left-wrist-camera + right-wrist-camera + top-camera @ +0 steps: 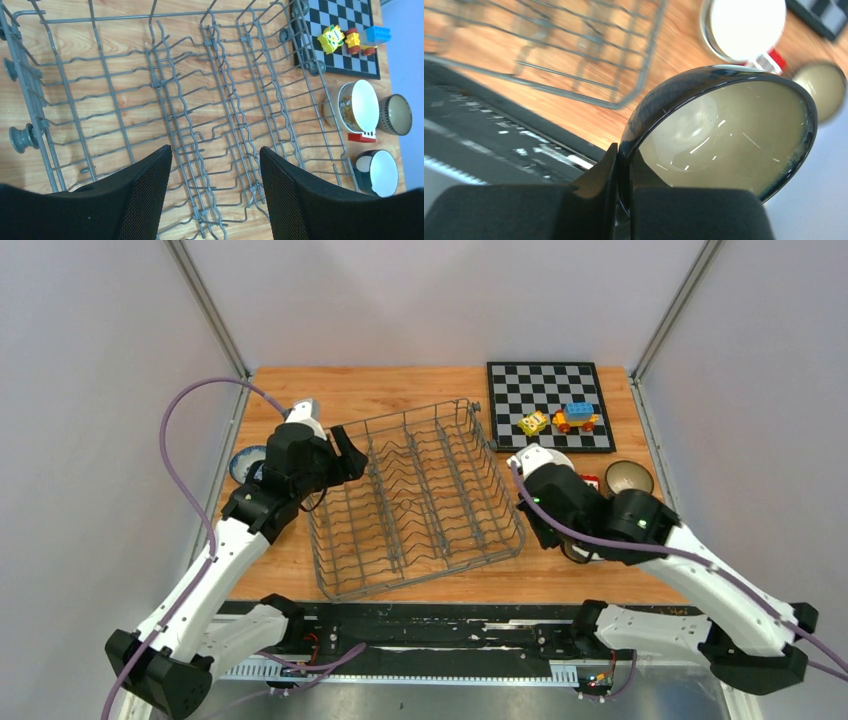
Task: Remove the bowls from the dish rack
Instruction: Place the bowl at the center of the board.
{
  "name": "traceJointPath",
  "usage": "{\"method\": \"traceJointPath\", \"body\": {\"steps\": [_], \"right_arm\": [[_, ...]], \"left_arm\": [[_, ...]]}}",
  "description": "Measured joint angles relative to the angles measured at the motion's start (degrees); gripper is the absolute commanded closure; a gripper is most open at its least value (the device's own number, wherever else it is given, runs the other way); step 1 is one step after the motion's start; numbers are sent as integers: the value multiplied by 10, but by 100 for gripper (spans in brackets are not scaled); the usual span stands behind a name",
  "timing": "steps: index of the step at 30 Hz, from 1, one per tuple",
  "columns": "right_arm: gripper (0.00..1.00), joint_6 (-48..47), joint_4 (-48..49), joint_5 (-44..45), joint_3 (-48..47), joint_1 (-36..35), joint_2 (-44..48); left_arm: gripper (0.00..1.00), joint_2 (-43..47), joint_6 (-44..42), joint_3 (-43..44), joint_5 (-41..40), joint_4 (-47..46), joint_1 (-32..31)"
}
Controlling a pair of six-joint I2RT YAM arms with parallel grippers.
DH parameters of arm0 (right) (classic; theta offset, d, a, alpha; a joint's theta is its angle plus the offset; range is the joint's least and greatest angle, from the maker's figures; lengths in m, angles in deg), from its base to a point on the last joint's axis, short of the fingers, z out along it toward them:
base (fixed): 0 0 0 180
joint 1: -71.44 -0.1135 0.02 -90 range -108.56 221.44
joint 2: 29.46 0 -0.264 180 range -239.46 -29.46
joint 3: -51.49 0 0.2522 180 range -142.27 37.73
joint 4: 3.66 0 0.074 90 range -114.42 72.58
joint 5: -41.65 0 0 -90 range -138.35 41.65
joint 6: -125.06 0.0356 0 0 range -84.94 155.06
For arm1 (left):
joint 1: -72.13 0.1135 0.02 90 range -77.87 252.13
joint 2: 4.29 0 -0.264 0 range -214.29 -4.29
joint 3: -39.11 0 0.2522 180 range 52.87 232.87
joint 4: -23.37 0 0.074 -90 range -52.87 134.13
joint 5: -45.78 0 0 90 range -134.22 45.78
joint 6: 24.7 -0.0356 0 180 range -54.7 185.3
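Dark bowl [724,135]: tilted, just right of dish rack [415,500]
Right gripper [623,162]: pinched tight on dark bowl's rim
Left gripper [215,162]: jaws well apart, held nothing, hovered over rack's left side
White bowl [367,102], brown bowl [397,114]: sat on table [400,385], right of rack
Blue-patterned bowl [245,462]: sat left of rack

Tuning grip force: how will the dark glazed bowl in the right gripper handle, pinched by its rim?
The dark bowl looks glossy with glare streaks, so probably slippery in the right gripper. Held at one rim spot, it may pivot. Appears ceramic: likely rigid, chips if dropped.
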Motion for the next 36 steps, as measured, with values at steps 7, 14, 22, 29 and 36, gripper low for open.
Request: {"method": "traceJointPath", "body": {"steps": [7,14,22,29,36], "right_arm": [[100,141,-38,140,94,-4,-40],[100,264,-35,144,185,-4,-50],[100,317,10,93,237,-4,-59],[100,340,56,46,290,-5,-85],[100,353,94,38,318,-5,-88]], "left_arm": [[33,0,3,-2,-31,9,-9],[33,33,14,-37,-54,14,-9],[32,38,23,-71,-54,13,-9],[32,43,24,-93,-56,14,-9],[32,49,19,-94,-66,18,-9]]}}
